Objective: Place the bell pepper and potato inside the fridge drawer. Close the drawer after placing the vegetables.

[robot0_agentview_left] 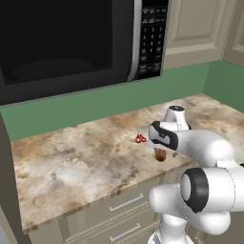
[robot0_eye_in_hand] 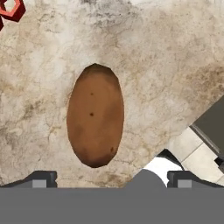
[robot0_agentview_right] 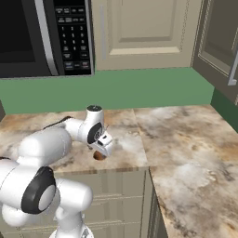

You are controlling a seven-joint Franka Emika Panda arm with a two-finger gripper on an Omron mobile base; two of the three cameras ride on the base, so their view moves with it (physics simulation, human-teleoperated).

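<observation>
The potato (robot0_eye_in_hand: 95,116), a brown oval lump, lies on the marbled counter (robot0_agentview_left: 71,162) near its front edge. It also shows under the hand in the left base view (robot0_agentview_left: 160,155) and the right base view (robot0_agentview_right: 99,155). My gripper (robot0_eye_in_hand: 112,179) hangs straight above it, pointing down, open, with its fingertips (robot0_eye_in_hand: 41,178) spread wider than the potato and nothing between them. From the side the gripper (robot0_agentview_right: 103,148) stands just over the potato, apart from it. The bell pepper and the fridge drawer are out of view.
A flat red looped scissors-like item (robot0_agentview_left: 140,138) lies on the counter just behind the potato. A black microwave (robot0_agentview_left: 71,43) hangs above the counter on the left. Cabinet drawers (robot0_agentview_left: 126,202) sit under the counter edge. A green wall (robot0_agentview_right: 139,93) backs the counter.
</observation>
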